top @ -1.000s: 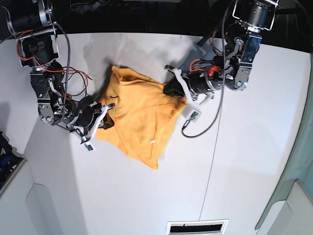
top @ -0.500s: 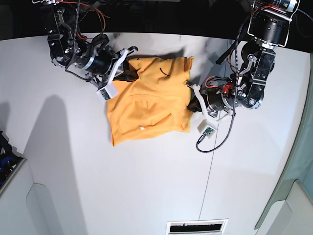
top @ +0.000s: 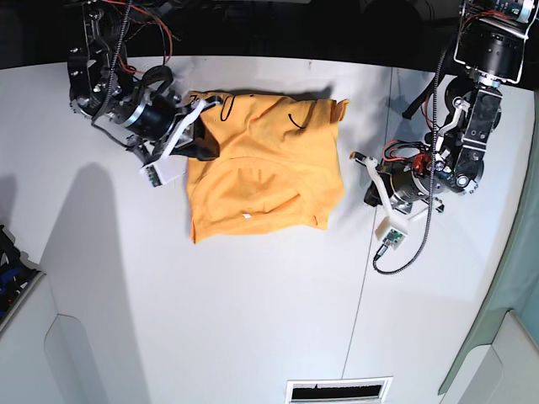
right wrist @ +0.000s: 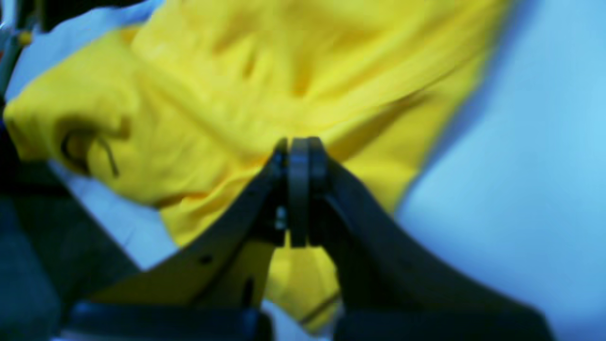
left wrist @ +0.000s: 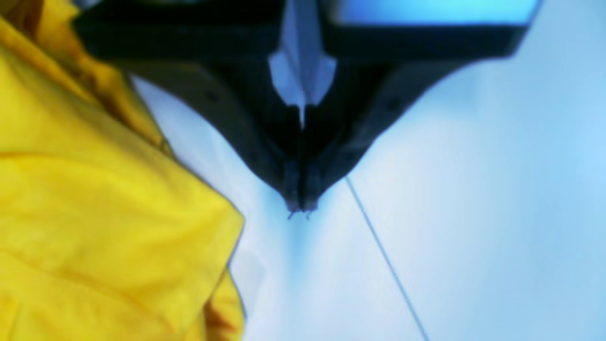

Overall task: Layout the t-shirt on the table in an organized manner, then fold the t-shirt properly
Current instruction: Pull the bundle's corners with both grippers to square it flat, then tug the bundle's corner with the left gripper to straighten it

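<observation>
The orange-yellow t-shirt (top: 261, 164) lies spread on the white table (top: 253, 320), its small black line drawing (top: 295, 120) near the far edge. My right gripper (top: 209, 143) is at the shirt's left edge. In the right wrist view it (right wrist: 298, 147) is shut and empty above the t-shirt (right wrist: 284, 71), with a black scribble (right wrist: 106, 151) at the left. My left gripper (top: 367, 187) is to the right of the shirt, apart from it. In the left wrist view it (left wrist: 299, 208) is shut and empty over bare table, with the t-shirt (left wrist: 94, 213) at the left.
A thin dark seam (top: 358, 320) runs down the table; it also shows in the left wrist view (left wrist: 378, 241). A vent slot (top: 339, 390) sits at the near edge. A black cable (top: 404, 261) hangs by the left arm. Dark gear (top: 8, 261) lies at the left edge.
My left gripper has let go of the shirt's right edge and drawn back to the right. My right gripper has shifted a little left and nearer. The shirt lies flatter.
</observation>
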You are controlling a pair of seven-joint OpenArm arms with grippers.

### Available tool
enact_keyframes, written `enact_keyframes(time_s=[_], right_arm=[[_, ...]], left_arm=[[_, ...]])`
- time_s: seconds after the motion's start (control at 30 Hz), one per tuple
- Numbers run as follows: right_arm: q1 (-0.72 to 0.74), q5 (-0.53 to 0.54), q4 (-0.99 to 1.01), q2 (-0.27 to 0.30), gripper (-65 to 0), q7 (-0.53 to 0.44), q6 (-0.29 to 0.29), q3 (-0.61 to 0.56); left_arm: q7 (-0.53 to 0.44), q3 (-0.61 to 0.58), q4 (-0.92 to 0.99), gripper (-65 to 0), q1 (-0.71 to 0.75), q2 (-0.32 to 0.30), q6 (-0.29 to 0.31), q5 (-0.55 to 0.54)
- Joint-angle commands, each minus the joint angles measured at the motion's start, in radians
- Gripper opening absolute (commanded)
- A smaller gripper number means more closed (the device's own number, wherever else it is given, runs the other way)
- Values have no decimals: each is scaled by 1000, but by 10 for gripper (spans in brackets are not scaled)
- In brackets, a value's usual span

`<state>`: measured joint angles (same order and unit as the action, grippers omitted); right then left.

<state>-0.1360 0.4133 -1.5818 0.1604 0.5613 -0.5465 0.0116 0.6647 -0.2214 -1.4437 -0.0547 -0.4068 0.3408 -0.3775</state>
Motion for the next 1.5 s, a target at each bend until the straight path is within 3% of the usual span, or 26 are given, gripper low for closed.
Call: enact_keyframes(time_s=[0.0,0.1,0.17,0.43,0.6,0.87,1.03,1.23,1.47], right_arm=[[8,26,-30,3,-650,4,-8,22],[7,76,-67,10,-650,72,-8,82],[2,108,-93,11,-650,113,-8,122],[-123,182,-192,26,-650,124,-8,249],[-179,182,-210,25,-650,124,-8,323],[-236,213,-210,26,-650,124,-8,505],[-274,221,-210,26,-650,128,-8,550],[-286,225,-210,42,-650,128,-8,552],[-292,262,-210,47,-650,130,-8,559]], left_arm=[[-16,2,-44,-650,5,-13,6,-16],[-10,2,-132,-650,60,-42,5,-24],[-5,23,-184,-650,107,-66,-31,-26],[5,267,-482,-650,360,-78,-39,-92],[-24,226,-633,-650,443,-46,-11,-107],[-116,38,-468,-650,432,128,-11,5],[-169,4,-321,-650,430,189,-12,97],[-166,7,-247,-650,393,188,-20,137],[-106,7,-393,-650,385,120,-24,137]])
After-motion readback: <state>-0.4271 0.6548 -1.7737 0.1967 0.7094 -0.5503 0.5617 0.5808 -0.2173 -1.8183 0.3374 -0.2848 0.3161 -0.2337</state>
